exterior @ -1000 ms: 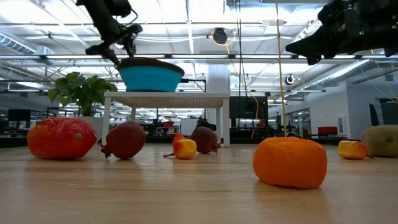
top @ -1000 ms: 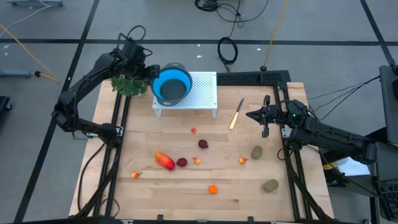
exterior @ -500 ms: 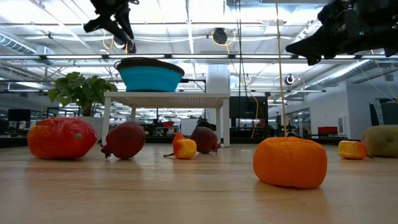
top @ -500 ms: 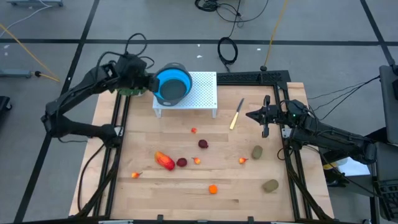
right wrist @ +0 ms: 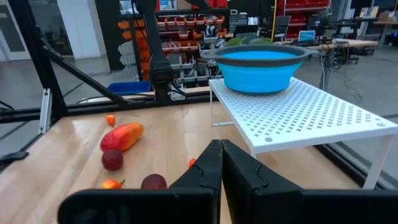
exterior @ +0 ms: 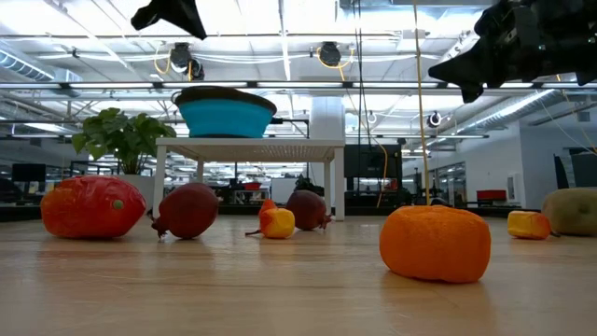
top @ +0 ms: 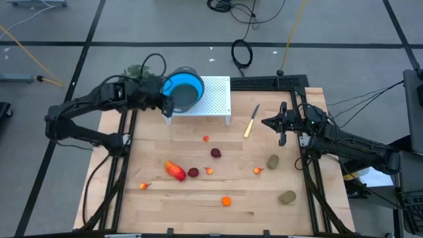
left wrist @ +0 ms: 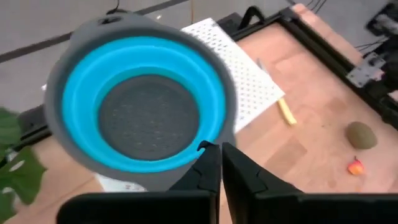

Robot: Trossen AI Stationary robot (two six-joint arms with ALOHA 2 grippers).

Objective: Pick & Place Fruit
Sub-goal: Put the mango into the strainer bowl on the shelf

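— Beside the blue bowl, what are the left gripper's (left wrist: 221, 163) fingers doing?

— They are pressed together, two dark, flat-sided wedges with nothing between them. Their tips hang just above the near rim of the bowl (top: 183, 89); whether they touch it I cannot tell.

— And the bowl itself?

— Round, with a soft-looking bright blue wall, a grey rim and a dull grey bottom. It sits on a white perforated rack (top: 210, 98) with thin legs, at the far side of the table (top: 198, 208), which is pale wooden planking in a black frame.

— The right gripper (top: 281, 131)?

— Fingers shut too, holding nothing, hovering over the table's right side near a slim knife (top: 251, 121) with a pale handle.

— Where is the fruit?

— All loose on the wood, none in the bowl. The long red-orange piece (top: 175, 170) lies left of centre, glossy and slightly bumpy, with a dark red ball (top: 193, 172) just beside it and another (top: 216, 153) farther back. Tiny orange-red bits (top: 209, 170) are scattered around them. A matte orange ball (top: 227, 201) sits toward the front, and two olive-brown ovals (top: 273, 161) rest near the right edge.

— Anything behind the left arm?

— A green leafy plant (top: 137, 71), off the table's far left corner.
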